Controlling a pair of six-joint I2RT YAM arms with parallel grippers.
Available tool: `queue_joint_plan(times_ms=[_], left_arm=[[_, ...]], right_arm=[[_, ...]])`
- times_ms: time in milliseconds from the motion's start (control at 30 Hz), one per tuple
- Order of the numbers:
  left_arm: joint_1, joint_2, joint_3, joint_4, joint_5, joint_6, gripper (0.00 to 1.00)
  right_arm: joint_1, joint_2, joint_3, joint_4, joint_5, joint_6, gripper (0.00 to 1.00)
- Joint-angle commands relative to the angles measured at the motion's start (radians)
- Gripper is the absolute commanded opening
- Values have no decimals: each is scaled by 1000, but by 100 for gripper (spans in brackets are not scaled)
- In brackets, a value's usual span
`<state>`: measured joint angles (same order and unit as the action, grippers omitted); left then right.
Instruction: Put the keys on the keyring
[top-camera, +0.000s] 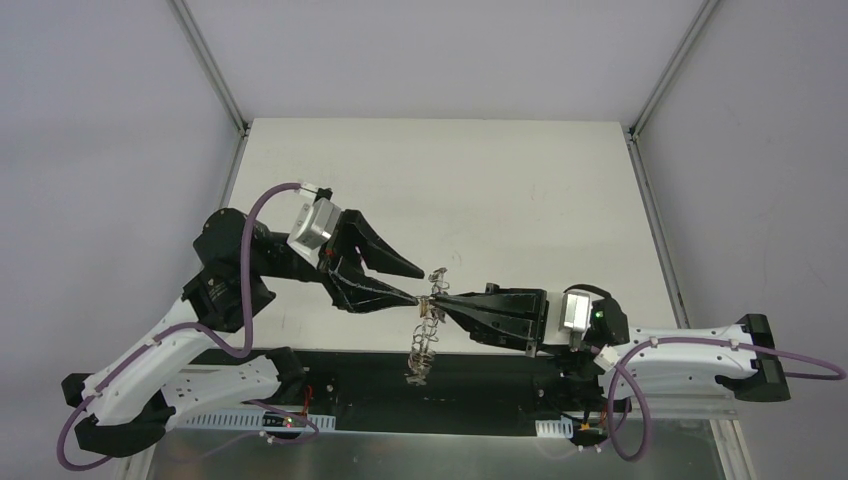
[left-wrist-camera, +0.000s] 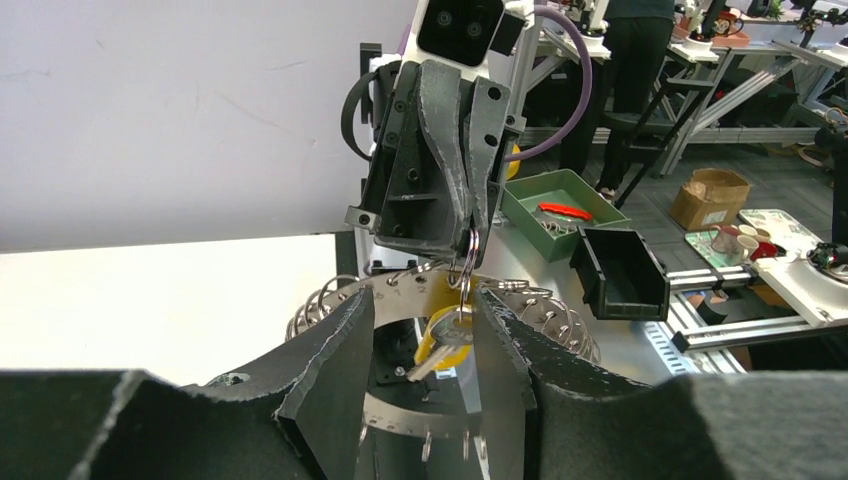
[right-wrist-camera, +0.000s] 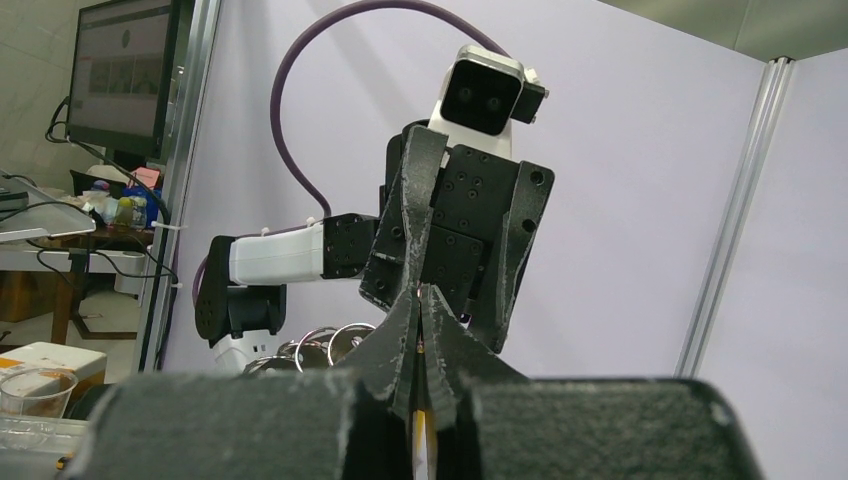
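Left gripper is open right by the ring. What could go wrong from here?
The keyring hangs in the air from only a fingertip pinch by the right gripper; it might slip. The yellow key dangles between the fingers of the open left gripper, so moving them could snag it.

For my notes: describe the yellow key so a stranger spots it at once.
Above the near side of the table, the right end effector pinches a loop of the keyring. Below hangs the key, between the open fingers of the left end effector: the only yellow among silvery loops.
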<state>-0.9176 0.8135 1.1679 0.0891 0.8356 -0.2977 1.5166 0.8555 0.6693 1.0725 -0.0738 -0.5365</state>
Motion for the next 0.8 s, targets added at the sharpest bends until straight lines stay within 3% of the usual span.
queue_joint_plan(times_ms=[0, 667, 767], left_arm=[[-9, 2, -1, 97, 37, -31, 40], [-10, 0, -34, 132, 63, -67, 28], [-10, 1, -35, 134, 67, -66, 21]], right_arm=[[7, 1, 49, 98, 5, -14, 0], [7, 16, 65, 112, -7, -18, 0], [7, 19, 65, 116, -6, -19, 0]])
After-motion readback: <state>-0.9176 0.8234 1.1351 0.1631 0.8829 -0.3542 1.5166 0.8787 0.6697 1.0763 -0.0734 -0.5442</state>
